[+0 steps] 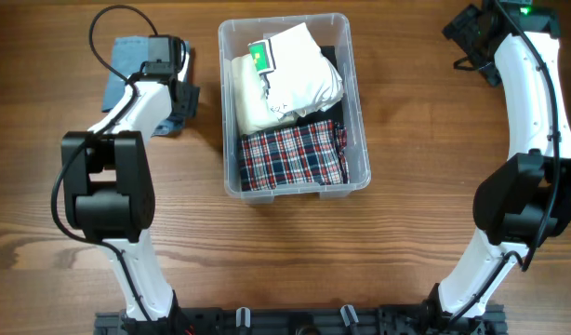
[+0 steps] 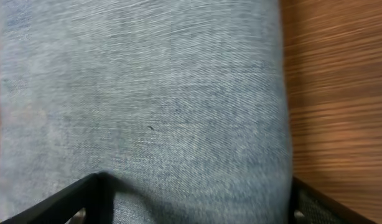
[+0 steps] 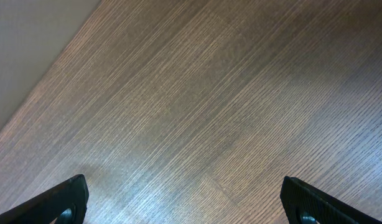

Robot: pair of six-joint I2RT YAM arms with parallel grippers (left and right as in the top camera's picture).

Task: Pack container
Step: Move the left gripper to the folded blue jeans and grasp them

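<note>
Container [image 1: 295, 193]: clear plastic bin with rounded corners, at the middle of the table's [image 1: 406, 242] far edge, its long side running far to near; it sits between the two arms and neither gripper touches it.
Contents, far half: a folded white garment [image 1: 304, 74] lies on top, partly over a cream one [image 1: 246, 98] against the left wall; a green tag [image 1: 258, 54] shows on the white fabric near the far left corner of the bin.
Contents, near half: a red, white and navy plaid cloth [image 1: 293, 154], folded flat and reaching the near wall.
Contents, right side: a strip of dark fabric [image 1: 330, 113] shows between the white garment and the plaid.
Denim cloth [image 2: 147, 106]: pale blue and folded, on the wood near the far left corner, well apart from the bin.
Left gripper [image 2: 196, 180]: directly over the denim cloth, fingers spread wide with the fabric filling the space between them; it cannot be told whether they touch the cloth.
Right gripper [image 3: 183, 183]: by the far right corner, fingers spread apart with nothing held and only wood grain below.
Table: brown wood-grain top.
</note>
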